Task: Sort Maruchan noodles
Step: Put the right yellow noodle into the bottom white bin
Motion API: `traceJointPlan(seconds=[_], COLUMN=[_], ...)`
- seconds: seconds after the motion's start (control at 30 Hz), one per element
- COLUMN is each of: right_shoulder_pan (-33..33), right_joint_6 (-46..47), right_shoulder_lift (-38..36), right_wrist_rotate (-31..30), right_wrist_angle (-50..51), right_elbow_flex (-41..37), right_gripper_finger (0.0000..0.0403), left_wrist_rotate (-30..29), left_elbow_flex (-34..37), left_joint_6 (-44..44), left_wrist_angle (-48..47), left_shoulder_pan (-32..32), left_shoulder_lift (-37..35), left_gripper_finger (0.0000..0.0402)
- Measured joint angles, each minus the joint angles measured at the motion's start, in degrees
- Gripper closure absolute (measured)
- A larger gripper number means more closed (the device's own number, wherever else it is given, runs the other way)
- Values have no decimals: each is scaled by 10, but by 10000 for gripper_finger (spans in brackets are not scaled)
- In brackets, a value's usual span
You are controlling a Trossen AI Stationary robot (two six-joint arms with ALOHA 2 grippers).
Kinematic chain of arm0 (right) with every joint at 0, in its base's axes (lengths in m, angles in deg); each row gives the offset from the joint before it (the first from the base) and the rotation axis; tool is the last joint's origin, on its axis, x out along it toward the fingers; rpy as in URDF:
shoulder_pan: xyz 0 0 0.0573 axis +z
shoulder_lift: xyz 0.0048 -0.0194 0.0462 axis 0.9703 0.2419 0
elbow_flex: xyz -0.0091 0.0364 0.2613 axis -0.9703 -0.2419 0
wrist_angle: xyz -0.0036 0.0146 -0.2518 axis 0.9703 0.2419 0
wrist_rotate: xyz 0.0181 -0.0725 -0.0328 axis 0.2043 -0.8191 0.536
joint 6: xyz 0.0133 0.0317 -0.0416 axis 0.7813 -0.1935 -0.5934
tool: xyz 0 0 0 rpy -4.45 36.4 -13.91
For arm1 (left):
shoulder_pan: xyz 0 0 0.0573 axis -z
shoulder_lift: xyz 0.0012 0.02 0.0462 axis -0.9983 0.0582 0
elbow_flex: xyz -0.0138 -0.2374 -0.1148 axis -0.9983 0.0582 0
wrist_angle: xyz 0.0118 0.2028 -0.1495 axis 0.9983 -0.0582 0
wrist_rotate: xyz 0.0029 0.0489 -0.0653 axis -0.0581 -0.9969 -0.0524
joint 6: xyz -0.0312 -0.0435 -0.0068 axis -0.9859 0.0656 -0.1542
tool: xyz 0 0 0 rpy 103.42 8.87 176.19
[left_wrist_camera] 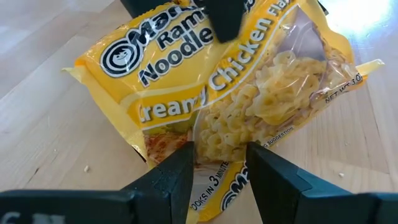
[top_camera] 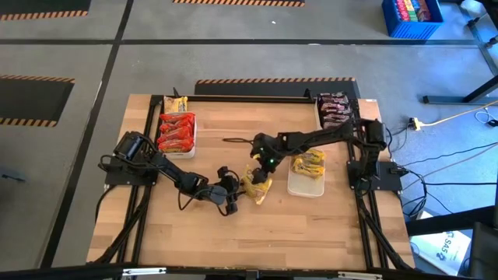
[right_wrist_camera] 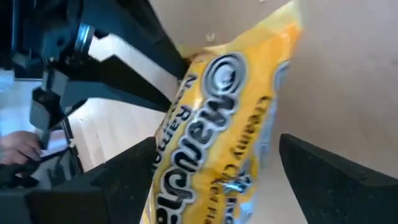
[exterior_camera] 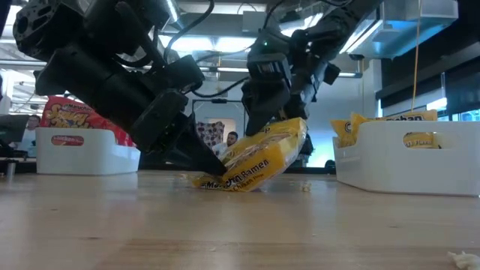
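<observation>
A yellow Maruchan noodle packet (top_camera: 257,187) stands tilted at the table's middle, its lower end (exterior_camera: 225,181) on the wood and its upper end (exterior_camera: 291,129) raised. My left gripper (left_wrist_camera: 217,177) is shut on its lower end. My right gripper (right_wrist_camera: 217,155) hangs open over the raised end, one finger on each side of the packet (right_wrist_camera: 224,118). A white tray (top_camera: 305,187) at the right holds more yellow packets (top_camera: 308,163). Red packets (top_camera: 176,132) fill a tray at the far left. Dark packets (top_camera: 334,109) lie at the far right. My left gripper pinches the packet's lower end (left_wrist_camera: 214,158) between its two fingers (left_wrist_camera: 177,177), slanting down from the table's left side. The packet leans up and away from the fingers, with its low edge on the table. Whether my right gripper's fingers (right_wrist_camera: 134,165) touch the packet, I cannot tell.
One more yellow packet (top_camera: 175,103) lies beyond the red tray at the far left corner. A thin dark cable loop sticks out from the right gripper. Bare table stretches along the near edge (top_camera: 257,249).
</observation>
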Motion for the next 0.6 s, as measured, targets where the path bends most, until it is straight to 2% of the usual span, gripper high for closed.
traceJointPlan(seconds=[0.4,0.6], right_shoulder_pan=[30,30], right_joint_6=[1,5], right_shoulder_lift=[21,27], right_wrist_rotate=[-16,-16], right_wrist_angle=[-44,-48], right_elbow_flex=[0,0], right_gripper_finger=[87,143], left_wrist_rotate=[0,0], left_elbow_flex=[0,0], left_joint_6=[0,0], left_wrist_angle=[2,4], left_shoulder_pan=[0,0], left_shoulder_lift=[0,0], left_gripper_finger=[260,260])
